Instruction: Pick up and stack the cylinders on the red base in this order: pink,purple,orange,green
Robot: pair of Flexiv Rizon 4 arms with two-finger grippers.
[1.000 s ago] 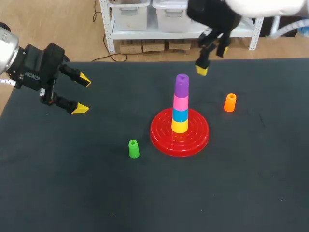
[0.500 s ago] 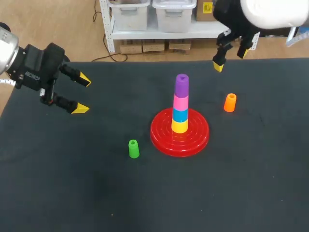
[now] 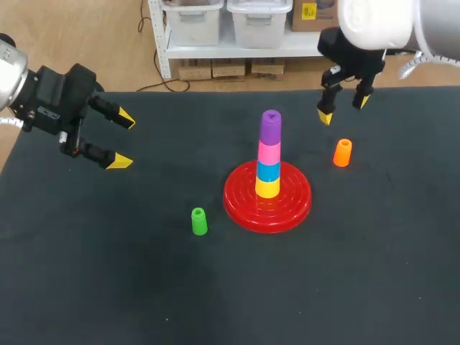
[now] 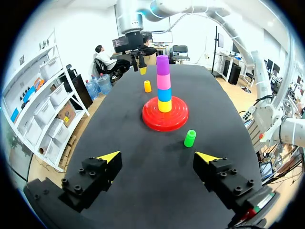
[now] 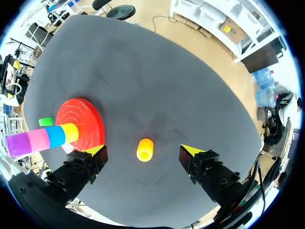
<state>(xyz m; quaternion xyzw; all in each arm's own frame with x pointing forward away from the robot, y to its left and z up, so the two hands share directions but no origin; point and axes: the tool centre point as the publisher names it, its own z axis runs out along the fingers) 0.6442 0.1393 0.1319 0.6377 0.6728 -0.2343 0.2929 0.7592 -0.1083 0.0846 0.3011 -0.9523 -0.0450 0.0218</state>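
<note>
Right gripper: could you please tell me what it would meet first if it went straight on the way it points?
Most likely the orange cylinder: the right wrist view shows it straight ahead of the open right gripper. Depth is unclear, so I cannot be sure.

There are six cylinders: four stacked (yellow cylinder [image 3: 267, 188], blue cylinder [image 3: 268, 171], pink cylinder [image 3: 269, 152], purple cylinder [image 3: 270, 126]) and two loose (orange cylinder [image 3: 343, 152], green cylinder [image 3: 199, 221]). There is one red base [image 3: 241, 199].

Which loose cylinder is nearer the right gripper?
The orange cylinder, just ahead of the right gripper; the green cylinder stands beyond the red base.
</note>
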